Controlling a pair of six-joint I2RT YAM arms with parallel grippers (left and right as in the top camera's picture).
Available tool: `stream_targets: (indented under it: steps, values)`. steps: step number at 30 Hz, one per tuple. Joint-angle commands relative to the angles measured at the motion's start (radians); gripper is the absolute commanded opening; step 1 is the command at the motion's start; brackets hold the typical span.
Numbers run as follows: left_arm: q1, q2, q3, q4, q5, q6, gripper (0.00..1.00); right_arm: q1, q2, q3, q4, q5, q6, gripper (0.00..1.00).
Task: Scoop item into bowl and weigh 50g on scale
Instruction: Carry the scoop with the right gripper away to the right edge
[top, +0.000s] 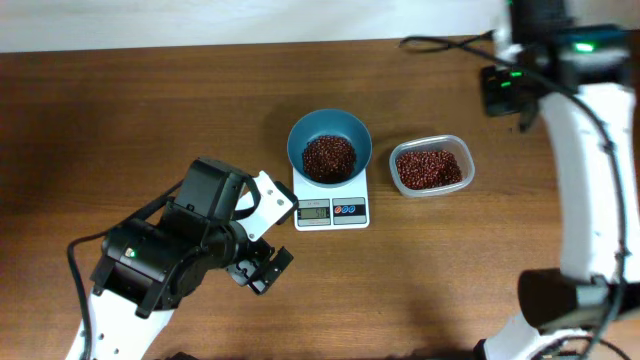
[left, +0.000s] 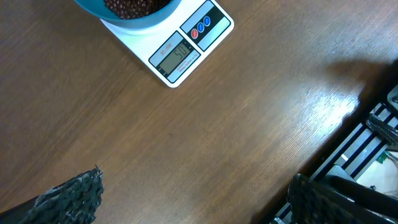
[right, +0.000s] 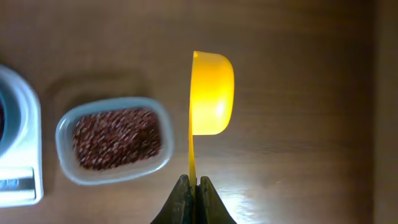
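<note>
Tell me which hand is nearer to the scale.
Left. The left hand hangs open just off the scale's display-side corner. The right hand, shut on the yellow scoop, is farther, on the other side of the clear container.

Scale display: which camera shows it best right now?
Left wrist: the scale display is large, unobstructed, digits legible. Overhead shows it tiny, digits unreadable. Right wrist catches only the scale's edge at frame left, display mostly cropped.

Lighting even overhead; wrist views weaker.
Overhead view bright and sharp, shadows soft. Left wrist view: glare streak on worktop (left: 323, 106) at right, fingers (left: 74, 196) out of focus. Right wrist view dim, soft, dark toward edges; scoop (right: 211, 93) overexposed, glare patch at bottom.
</note>
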Motion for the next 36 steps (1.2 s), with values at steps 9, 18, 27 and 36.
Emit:
stream_targets:
  steps: [9, 18, 27, 36]
  values:
    - [0.002, 0.002, -0.004, 0.002, -0.004, 0.015, 0.99, -0.215, -0.343, 0.032, -0.208, -0.166, 0.132, 0.04]
    - [0.002, 0.002, -0.004, 0.002, -0.004, 0.015, 0.99, -0.436, -0.644, -0.116, -0.208, -0.168, 0.200, 0.04]
    - [0.002, 0.002, -0.004, 0.002, -0.004, 0.015, 0.99, -0.536, -0.825, -0.681, 0.006, -0.348, 0.270, 0.04]
    - [0.002, 0.002, -0.004, 0.002, -0.004, 0.015, 0.99, -0.719, -0.968, -1.210, 0.337, -0.780, 0.245, 0.04]
